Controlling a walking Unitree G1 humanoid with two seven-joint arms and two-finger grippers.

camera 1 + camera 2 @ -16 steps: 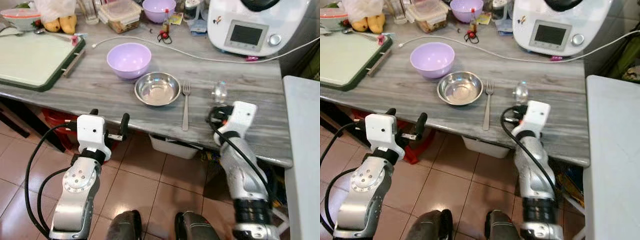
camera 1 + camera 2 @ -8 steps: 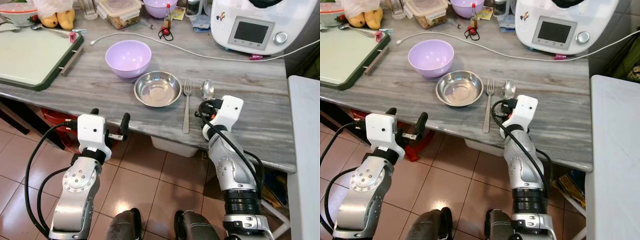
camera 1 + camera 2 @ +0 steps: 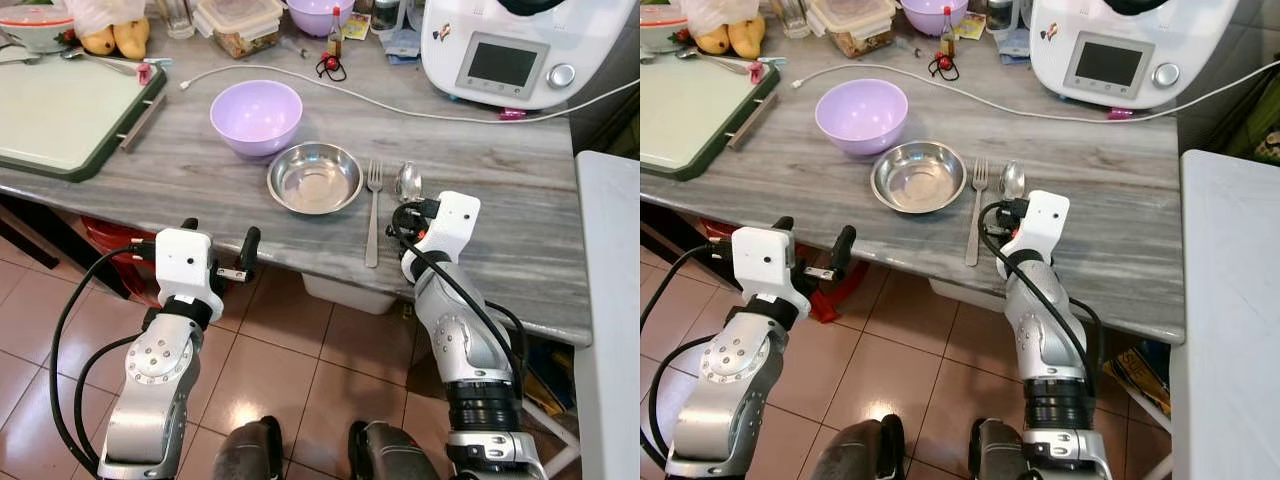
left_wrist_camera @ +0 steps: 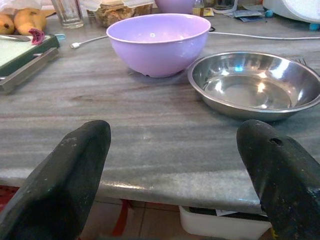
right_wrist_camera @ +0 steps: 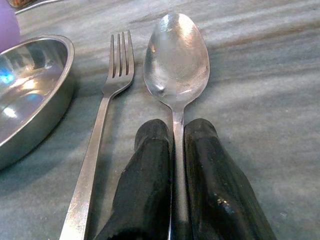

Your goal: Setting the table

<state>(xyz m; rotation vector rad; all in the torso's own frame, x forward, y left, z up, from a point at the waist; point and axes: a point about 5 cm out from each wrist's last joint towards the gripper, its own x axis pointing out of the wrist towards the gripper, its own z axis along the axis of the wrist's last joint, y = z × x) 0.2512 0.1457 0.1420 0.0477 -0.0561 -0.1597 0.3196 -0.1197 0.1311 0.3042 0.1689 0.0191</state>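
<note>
A steel bowl [image 3: 315,177] sits on the grey marbled counter [image 3: 500,200], with a lilac bowl [image 3: 256,112] just behind it on the left. A fork [image 3: 372,212] lies to the right of the steel bowl. Beside the fork is a spoon [image 5: 176,65], its handle clamped between the fingers of my right gripper [image 5: 172,137], which is shut on it low over the counter. The spoon's bowl [image 3: 408,180] pokes out past the white wrist [image 3: 447,222]. My left gripper [image 4: 175,165] stands open at the counter's front edge, facing both bowls.
A green-rimmed tray [image 3: 60,110] lies at the back left. A white kitchen machine [image 3: 505,50] stands at the back right, its cable [image 3: 330,90] running across the counter. Containers, mangoes [image 3: 115,40] and another lilac bowl [image 3: 318,12] line the back. A white surface [image 3: 610,300] is at the right.
My right gripper has carried the spoon leftward and lowered it, from well right of the fork to right beside it. The left arm has stayed put. The camera shifted slightly.
</note>
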